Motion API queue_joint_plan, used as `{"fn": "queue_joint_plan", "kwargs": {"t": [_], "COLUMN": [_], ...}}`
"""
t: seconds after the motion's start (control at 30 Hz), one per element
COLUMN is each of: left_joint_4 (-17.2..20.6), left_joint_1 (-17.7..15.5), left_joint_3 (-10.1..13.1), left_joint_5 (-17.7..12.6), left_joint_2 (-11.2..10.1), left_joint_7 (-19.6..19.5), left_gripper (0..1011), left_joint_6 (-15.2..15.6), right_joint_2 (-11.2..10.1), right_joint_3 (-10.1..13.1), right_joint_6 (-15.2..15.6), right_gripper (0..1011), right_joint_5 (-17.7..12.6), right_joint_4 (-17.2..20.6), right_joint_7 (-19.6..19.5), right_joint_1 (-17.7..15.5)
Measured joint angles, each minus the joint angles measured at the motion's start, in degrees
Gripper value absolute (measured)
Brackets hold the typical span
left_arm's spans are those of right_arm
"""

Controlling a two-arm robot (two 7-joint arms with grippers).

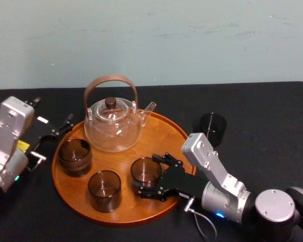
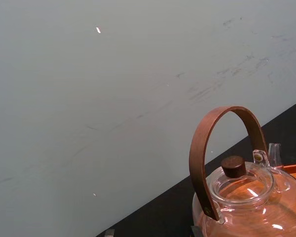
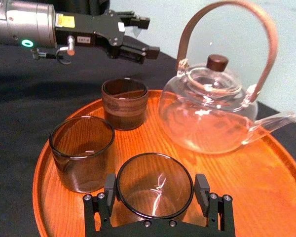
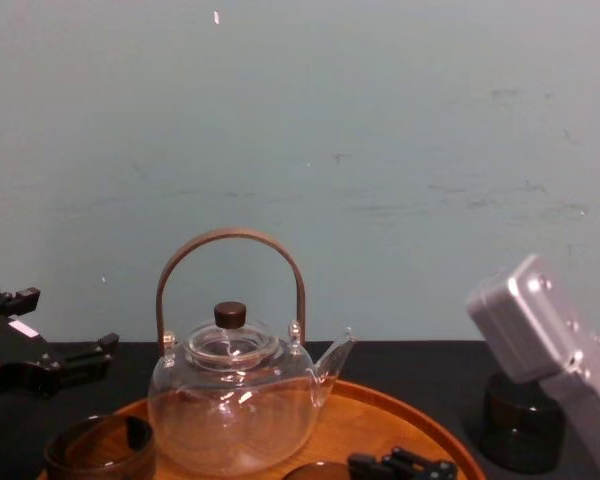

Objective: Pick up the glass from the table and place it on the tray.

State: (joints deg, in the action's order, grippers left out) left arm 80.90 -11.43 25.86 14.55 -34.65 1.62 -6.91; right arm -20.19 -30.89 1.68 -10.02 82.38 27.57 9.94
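Down at the tray's near right edge, the right gripper (image 1: 150, 177) is open around the glass (image 3: 155, 190), one finger on each side. The glass stands upright on the tray (image 1: 166, 132). Two more glasses (image 1: 74, 155) stand toward the tray's left edge, and the teapot (image 1: 113, 126) is at its far side. The left gripper (image 3: 147, 35) hovers, fingers spread, beside the tray's left rim. A dark cup (image 1: 212, 128) stands on the black table (image 1: 272, 126) off the tray's right edge. Behind, a scuffed pale green wall (image 4: 380, 120) meets the table's far edge.
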Motion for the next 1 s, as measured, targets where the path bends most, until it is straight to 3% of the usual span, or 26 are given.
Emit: {"fn": "queue_joint_plan", "kwargs": {"t": [0.37,0.6,0.73,1.0], "left_joint_4": [0.0,0.0,0.0,0.0], "left_joint_1": [0.0,0.0,0.0,0.0], "left_joint_3": [0.0,0.0,0.0,0.0], "left_joint_5": [0.0,0.0,0.0,0.0], "left_joint_2": [0.0,0.0,0.0,0.0], "left_joint_7": [0.0,0.0,0.0,0.0], "left_gripper": [1001,1001,1001,1001], "left_joint_6": [0.0,0.0,0.0,0.0], "right_joint_2": [-2.7,-5.3,-6.1,-7.9], "right_joint_3": [2.9,5.8,7.0,12.1], "right_joint_6": [-1.7,-2.9,-3.4,-4.5], "right_gripper": [1002,1002,1002,1002], "right_joint_5": [0.2,-1.6,-2.6,-6.2], "right_joint_4": [6.8,11.1,12.1,13.1], "right_joint_7": [-2.3,-2.4,-2.4,-3.7], "right_joint_1": [-3.9,-7.8,-9.2,-13.6]}}
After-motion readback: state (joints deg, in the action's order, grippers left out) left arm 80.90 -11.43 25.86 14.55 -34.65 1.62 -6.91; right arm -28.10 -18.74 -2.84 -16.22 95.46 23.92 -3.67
